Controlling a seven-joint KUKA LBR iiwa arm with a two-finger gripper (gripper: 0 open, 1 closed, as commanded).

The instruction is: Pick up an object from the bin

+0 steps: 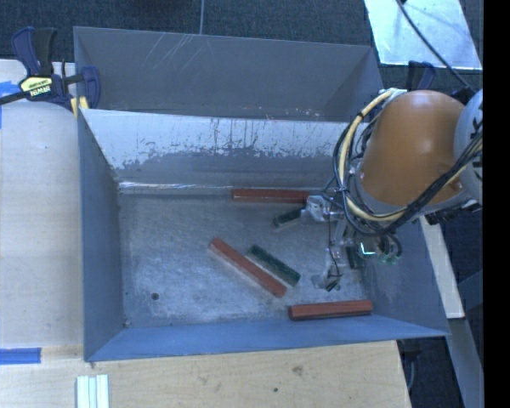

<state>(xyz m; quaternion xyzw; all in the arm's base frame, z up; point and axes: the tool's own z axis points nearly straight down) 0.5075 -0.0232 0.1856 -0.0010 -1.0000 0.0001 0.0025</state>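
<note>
Nothing's picked yet, I'd say. Everything lies flat on the scuffed grey metal bin (153, 262) floor. There's a slanted reddish-brown bar (246, 268) mid-floor with a dark green stick (275, 264) beside it, a second reddish bar (269, 195) along the back wall, and a third bar (330, 310) by the front wall. The gripper (327, 253) hangs low just above that third bar. Can't tell if it's open or closed.

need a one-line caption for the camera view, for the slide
Gripper over the right side of the grey bin, near a dark green bar and three red-brown bars on its floor.
</note>
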